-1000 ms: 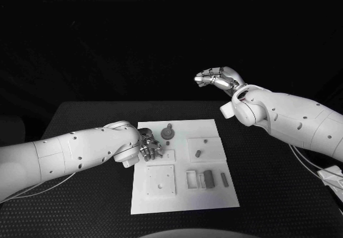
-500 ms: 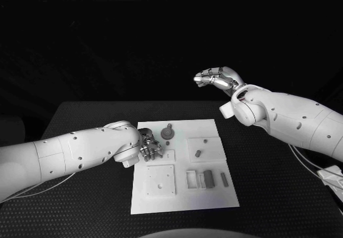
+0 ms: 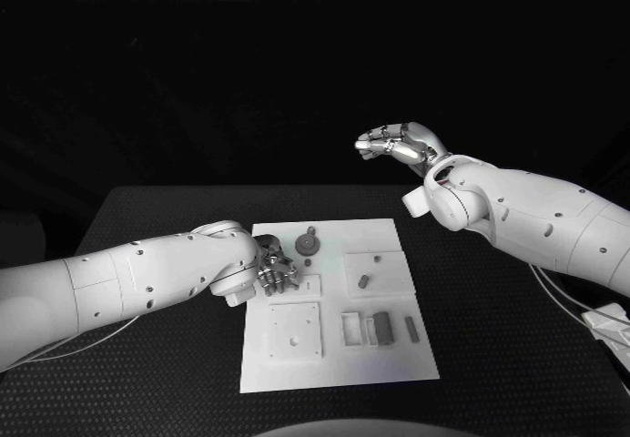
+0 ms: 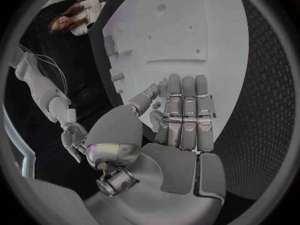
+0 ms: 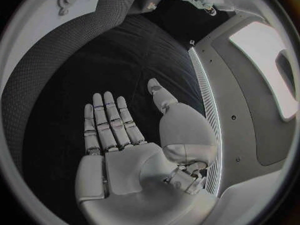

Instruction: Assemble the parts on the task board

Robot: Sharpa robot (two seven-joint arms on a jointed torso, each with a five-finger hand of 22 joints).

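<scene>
- The bench (image 3: 157, 364) carries the white task board (image 3: 335, 364) at its middle, grey parts lying on it
- Left hand (image 3: 273, 266) hovers low at the board's left edge, fingers (image 4: 184, 110) straight, pressed side by side; I judge it's holding a small part
- Right hand (image 3: 401, 144) hangs high beyond the board; wrist view shows its fingers (image 5: 109, 120) flat, empty
- Round part (image 3: 308, 244) lies just beside the left hand, likely next; nothing blocks it
</scene>
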